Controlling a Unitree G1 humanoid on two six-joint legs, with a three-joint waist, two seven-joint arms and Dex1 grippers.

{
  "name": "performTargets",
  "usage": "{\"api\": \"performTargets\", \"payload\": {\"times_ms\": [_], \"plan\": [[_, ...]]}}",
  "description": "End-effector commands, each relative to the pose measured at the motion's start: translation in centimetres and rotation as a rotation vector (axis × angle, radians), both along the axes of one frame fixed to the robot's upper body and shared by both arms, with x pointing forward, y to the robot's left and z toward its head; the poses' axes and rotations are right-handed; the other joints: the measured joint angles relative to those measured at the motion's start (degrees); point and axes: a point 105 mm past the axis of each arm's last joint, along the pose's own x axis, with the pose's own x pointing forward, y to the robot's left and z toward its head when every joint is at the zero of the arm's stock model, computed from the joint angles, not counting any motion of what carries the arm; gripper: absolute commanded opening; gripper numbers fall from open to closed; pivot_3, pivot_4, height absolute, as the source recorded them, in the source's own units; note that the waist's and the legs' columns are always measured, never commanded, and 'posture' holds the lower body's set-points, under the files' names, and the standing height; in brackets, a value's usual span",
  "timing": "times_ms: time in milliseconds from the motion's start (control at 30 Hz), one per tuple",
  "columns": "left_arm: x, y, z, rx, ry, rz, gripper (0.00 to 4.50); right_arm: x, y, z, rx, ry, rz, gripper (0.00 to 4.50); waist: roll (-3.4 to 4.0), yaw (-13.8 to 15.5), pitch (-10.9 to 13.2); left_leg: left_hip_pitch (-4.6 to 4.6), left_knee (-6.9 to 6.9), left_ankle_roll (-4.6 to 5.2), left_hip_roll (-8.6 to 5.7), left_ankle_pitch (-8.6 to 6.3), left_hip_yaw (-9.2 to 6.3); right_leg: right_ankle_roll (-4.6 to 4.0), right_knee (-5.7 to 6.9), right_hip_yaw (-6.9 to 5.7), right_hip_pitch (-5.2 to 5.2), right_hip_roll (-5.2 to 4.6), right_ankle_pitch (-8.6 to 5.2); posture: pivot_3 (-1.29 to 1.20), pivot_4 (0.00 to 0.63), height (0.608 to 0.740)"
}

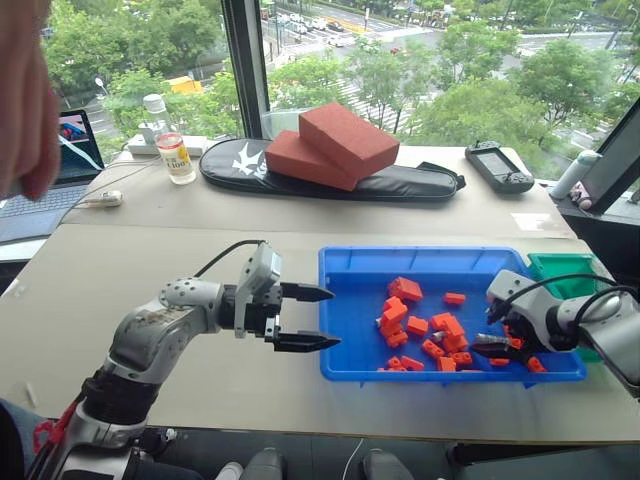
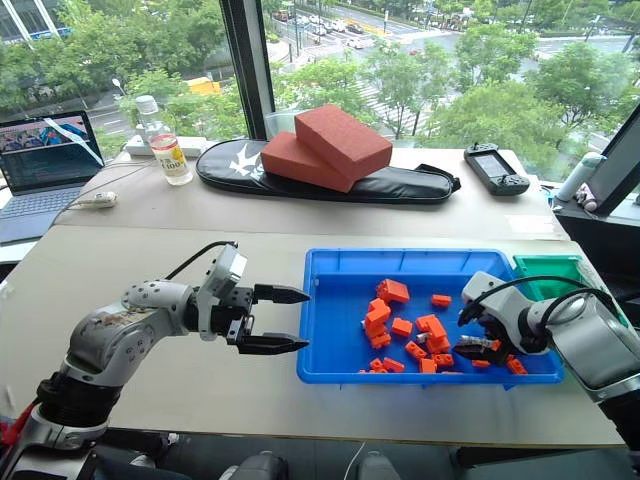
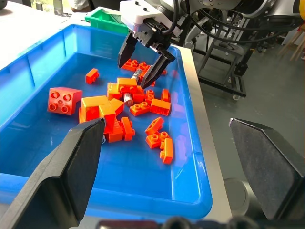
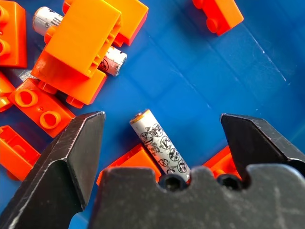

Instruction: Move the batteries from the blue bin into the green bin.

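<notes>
The blue bin (image 3: pixel 33 62) is glossy smooth plastic; the blocks (image 4: pixel 81 43) are shiny orange plastic with studs. The battery (image 4: pixel 159 145) has a smooth silvery printed wrap. The right gripper (image 3: pixel 143 64) has matt black fingers (image 4: pixel 66 152), faintly scuffed. The table (image 1: pixel 120 270) looks matt beige, the green bin (image 1: pixel 560 270) plastic

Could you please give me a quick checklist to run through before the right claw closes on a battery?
1. Right claw open, fingers either side of the battery: ok.
2. Battery lying free on the blue bin floor, not yet gripped: ok.
3. Orange blocks close beside the battery, could get pinched: not ok.
4. Green bin beside the blue bin, ready to receive: ok.
5. Left claw open, outside the blue bin: ok.
6. Number of batteries remaining under blocks: cannot tell.
</notes>
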Motion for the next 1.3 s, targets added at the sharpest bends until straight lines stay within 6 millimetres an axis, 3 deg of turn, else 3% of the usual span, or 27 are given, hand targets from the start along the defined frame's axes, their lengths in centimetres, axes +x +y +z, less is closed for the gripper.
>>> {"api": "performTargets", "payload": {"times_ms": [33, 267, 300, 567, 800, 900, 1033, 1133, 1300], "plan": [[-0.3, 0.2, 1.0, -0.014, -0.046, -0.006, 4.50, 0.3, -0.3, 0.3, -0.011, -0.017, -0.007, 2.75, 0.00, 0.0, 0.0, 0.00, 0.00, 0.00, 0.00, 0.00, 0.00, 0.00, 0.00, 0.00, 0.00, 0.00, 0.00, 0.00, 0.150, 0.740], [-0.1, 0.2, 1.0, -0.011, -0.044, -0.003, 4.50, 0.3, -0.6, -0.1, -0.013, -0.007, -0.013, 0.41, 0.00, 0.1, 0.0, 0.01, 0.01, 0.00, 0.00, 0.00, -0.01, 0.00, 0.01, 0.00, 0.02, 0.00, 0.00, 0.00, 0.150, 0.740], [-0.1, 0.2, 1.0, -0.011, -0.044, -0.003, 4.50, 0.3, -0.6, -0.1, -0.014, -0.006, -0.013, 0.24, 0.00, 0.1, 0.0, 0.01, 0.02, 0.00, 0.00, 0.00, 0.00, 0.00, 0.01, 0.00, 0.02, 0.00, 0.00, 0.00, 0.150, 0.740], [-0.4, 0.0, 0.9, -0.008, -0.044, -0.005, 4.50, 1.2, -0.4, 1.2, -0.003, -0.094, -0.015, 0.24, 0.00, 0.1, 0.0, 0.03, 0.02, 0.00, 0.01, 0.00, -0.01, 0.00, 0.03, -0.01, 0.02, 0.02, 0.00, 0.00, 0.150, 0.740], [-0.2, 0.1, 1.0, -0.007, -0.044, 0.000, 4.50, 2.1, -0.3, 8.0, 0.129, -0.357, -0.156, 0.24, 0.01, 0.1, 0.0, 0.01, 0.02, 0.00, 0.00, 0.00, -0.01, 0.00, 0.06, 0.01, -0.01, 0.01, 0.00, 0.00, 0.150, 0.740], [-0.3, 0.1, 0.9, -0.006, -0.039, 0.000, 4.50, 2.1, -3.1, 11.0, 0.198, -0.508, -0.404, 0.24, 0.01, 0.3, 0.0, 0.00, 0.02, 0.00, 0.01, 0.00, -0.07, -0.01, 0.06, -0.04, 0.01, 0.03, 0.00, 0.00, 0.150, 0.740], [-0.3, 0.2, 0.4, -0.004, -0.032, 0.000, 4.50, 1.3, -7.2, 12.7, 0.193, -0.660, -0.685, 0.24, 0.01, 0.6, 0.0, -0.03, 0.02, 0.00, -0.06, 0.00, -0.07, -0.01, 0.04, -0.03, 0.02, -0.02, 0.00, 0.00, 0.150, 0.740], [-0.2, 0.6, -0.3, 0.000, -0.026, 0.002, 4.50, 0.2, -10.6, 12.3, 0.135, -0.708, -0.869, 0.24, 0.02, 0.5, 0.0, -0.05, 0.01, 0.00, -0.05, 0.00, -0.06, -0.01, 0.03, -0.03, 0.01, -0.02, 0.01, 0.00, 0.150, 0.740], [0.3, 1.3, -1.1, 0.004, -0.029, 0.014, 4.50, -0.7, -12.4, 10.6, 0.050, -0.694, -0.948, 0.24, 0.03, 0.3, 0.0, -0.02, -0.01, 0.00, -0.05, 0.00, -0.02, -0.01, 0.04, -0.01, 0.01, -0.02, 0.01, 0.00, 0.150, 0.740]]}}
